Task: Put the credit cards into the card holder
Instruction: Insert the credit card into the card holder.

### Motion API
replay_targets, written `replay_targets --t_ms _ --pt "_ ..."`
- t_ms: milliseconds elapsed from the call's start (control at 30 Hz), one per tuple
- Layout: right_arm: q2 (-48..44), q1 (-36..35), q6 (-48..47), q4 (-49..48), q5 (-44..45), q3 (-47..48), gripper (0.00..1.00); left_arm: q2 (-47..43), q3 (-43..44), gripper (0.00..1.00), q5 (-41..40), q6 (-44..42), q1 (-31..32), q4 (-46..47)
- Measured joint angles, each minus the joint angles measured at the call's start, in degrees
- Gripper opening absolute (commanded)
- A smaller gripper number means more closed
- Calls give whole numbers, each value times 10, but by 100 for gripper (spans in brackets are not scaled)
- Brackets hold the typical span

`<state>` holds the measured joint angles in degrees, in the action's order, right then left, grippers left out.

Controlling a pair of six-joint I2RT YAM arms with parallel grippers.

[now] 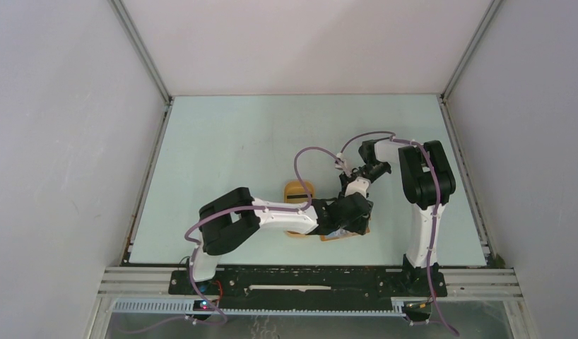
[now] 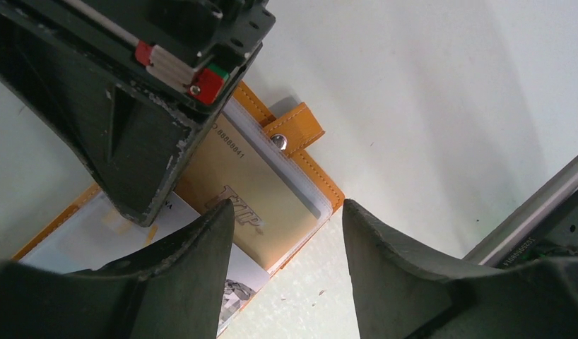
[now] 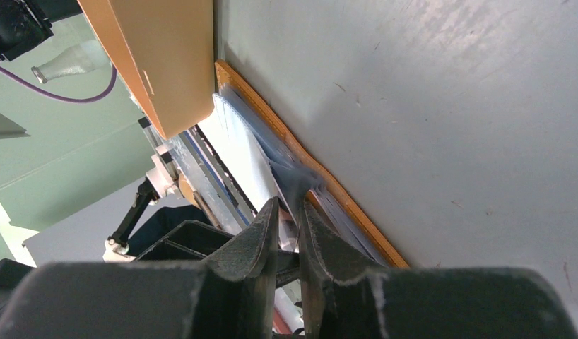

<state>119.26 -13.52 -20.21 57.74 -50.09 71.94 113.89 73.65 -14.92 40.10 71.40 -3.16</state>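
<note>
Open, empty left hand (image 2: pixel 287 212) hovers over card holder (image 2: pixel 300 126), tucked card (image 2: pixel 251 183) inside; right hand (image 3: pixel 290 205) pinches clear sleeve (image 3: pixel 258 152), likely steadying it.

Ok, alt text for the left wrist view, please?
An open orange-tan card holder lies on the pale table, a tan card showing in its clear sleeve. The left gripper hangs open above its edge, empty; the right gripper fills the upper left.

The card holder (image 2: pixel 300 131), orange-tan with stitched edges and a snap tab, lay open at centre frame. A tan credit card (image 2: pixel 252 189) lettered VIP sat inside its clear sleeve; a pale card (image 2: pixel 109 229) showed lower left.
</note>
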Motion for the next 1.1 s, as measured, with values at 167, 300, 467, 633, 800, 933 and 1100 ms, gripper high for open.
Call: replay_targets --t_ms 167,300,467,633,800,933,1100 --pt "0 -1 0 -2 0 0 26 0 2 64 -6 10 1 -19" --pt "0 -1 0 -2 -1 0 28 0 2 64 -13 19 1 -29" --pt "-1 -6 0 -2 -2 0 29 0 2 64 -19 26 1 -35" --pt "-3 -16 0 -4 -1 0 32 0 2 64 -29 28 1 -36" --pt "-13 -18 0 -5 -1 0 34 -3 -2 63 -36 37 1 -38" --pt "-28 -18 0 -7 -1 0 36 -10 -15 63 -43 46 0 -34" --pt "-34 -13 0 -7 -1 0 37 -19 -33 64 -47 53 -2 -34"
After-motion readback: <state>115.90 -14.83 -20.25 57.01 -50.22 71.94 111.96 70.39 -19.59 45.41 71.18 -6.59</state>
